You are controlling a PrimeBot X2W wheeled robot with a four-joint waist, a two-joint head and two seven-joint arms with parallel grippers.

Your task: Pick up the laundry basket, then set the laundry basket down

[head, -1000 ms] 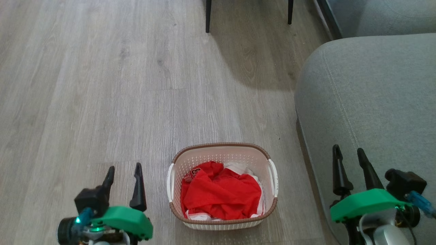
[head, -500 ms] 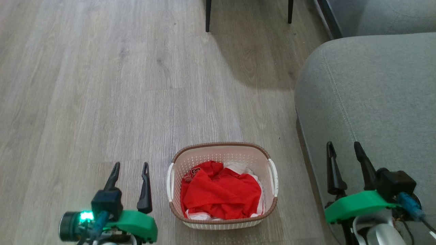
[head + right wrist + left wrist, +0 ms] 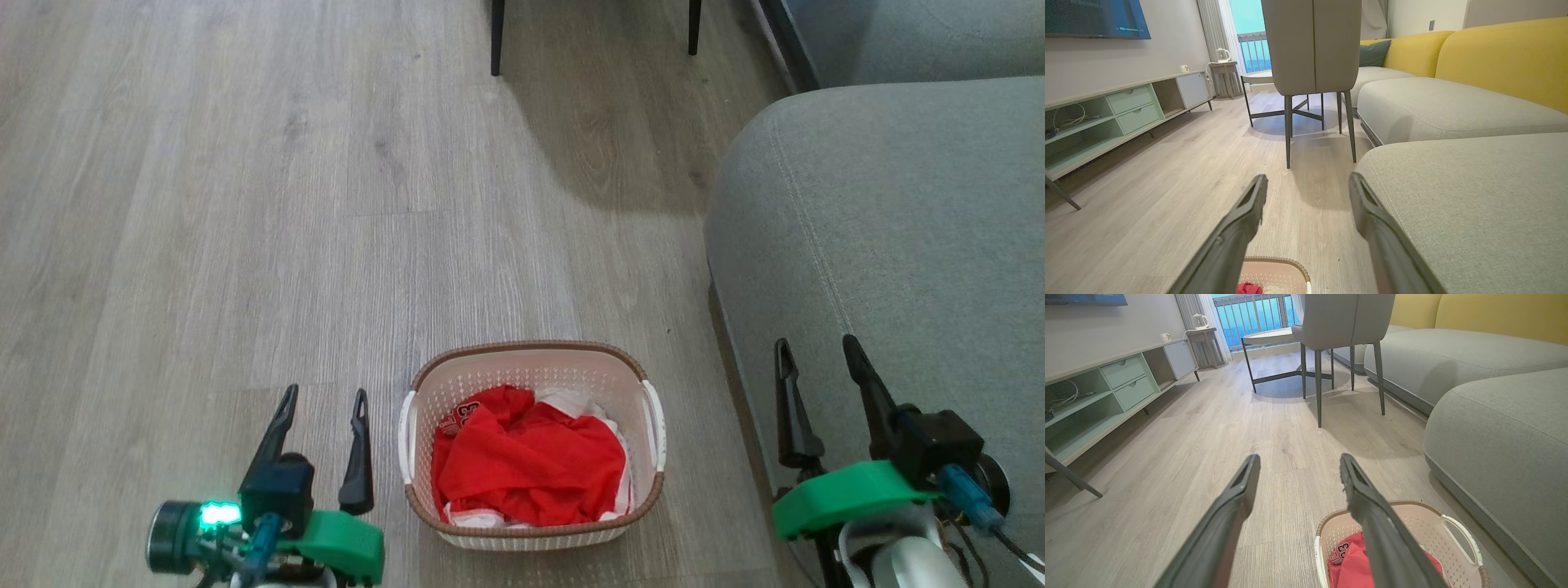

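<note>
The laundry basket (image 3: 526, 346) stands on the floor (image 3: 245, 204), near the floor's edge along the grey sofa (image 3: 898, 245), with red clothing (image 3: 531, 465) heaped inside. The left tool (image 3: 325, 394) — spread apart, holding nothing — hangs just beside the basket's left handle (image 3: 403, 425). The right tool (image 3: 816, 343), likewise apart and empty, hangs over the sofa's edge.

A home living room — grey-and-yellow sofa (image 3: 1453, 106) right of the right gripper (image 3: 1307, 179), dining chair (image 3: 1312, 45) ahead, low TV cabinet (image 3: 1131, 106) left, wood-plank floor (image 3: 1167, 183) beneath.
</note>
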